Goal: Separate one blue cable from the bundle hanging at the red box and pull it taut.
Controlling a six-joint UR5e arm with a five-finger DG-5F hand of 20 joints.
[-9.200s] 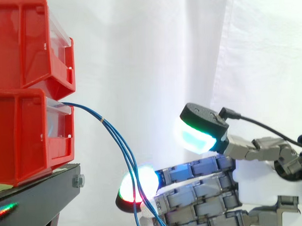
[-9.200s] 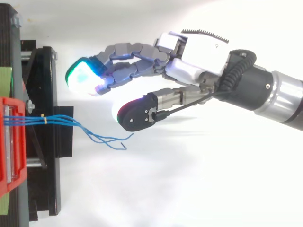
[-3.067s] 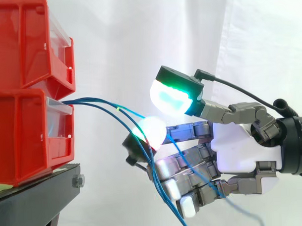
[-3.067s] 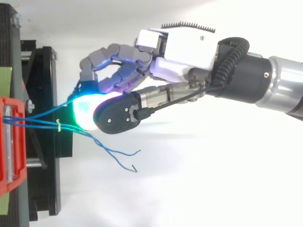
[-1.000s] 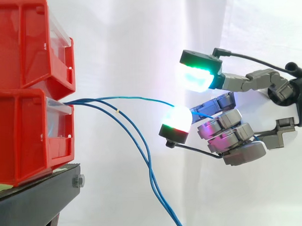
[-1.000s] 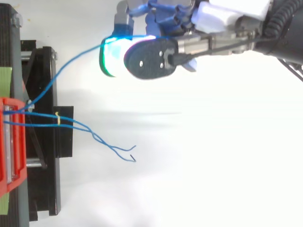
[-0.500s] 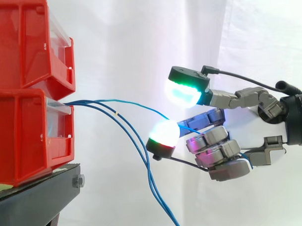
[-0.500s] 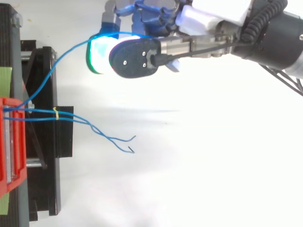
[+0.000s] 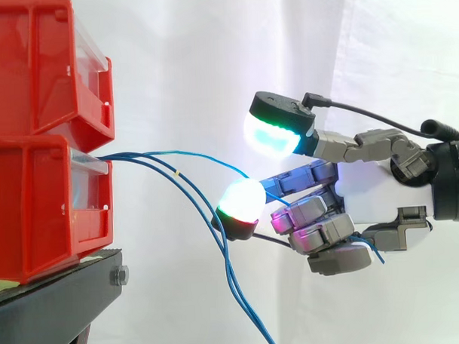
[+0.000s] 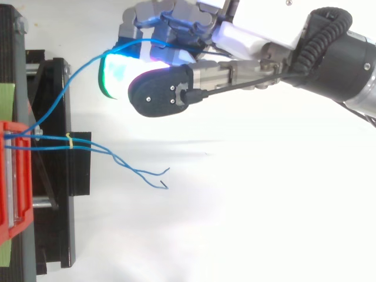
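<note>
While one cable (image 9: 187,154) is already split from the bundle (image 9: 230,285) at the red box (image 9: 35,209), we judge the job only part done. It runs from the box in a slack arc to the hand (image 9: 373,189), whose curled fingers grip it. The others hang loose below. Left for us: pull away until the arc straightens.

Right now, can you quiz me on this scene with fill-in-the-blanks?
The robot hand is curled round one ____ cable. That cable comes out of a ____ bin. Beside it, ____ loose cables hang from the bin. The bin rests on a ____ stand.
Missing words: blue, red, two, black.
</note>
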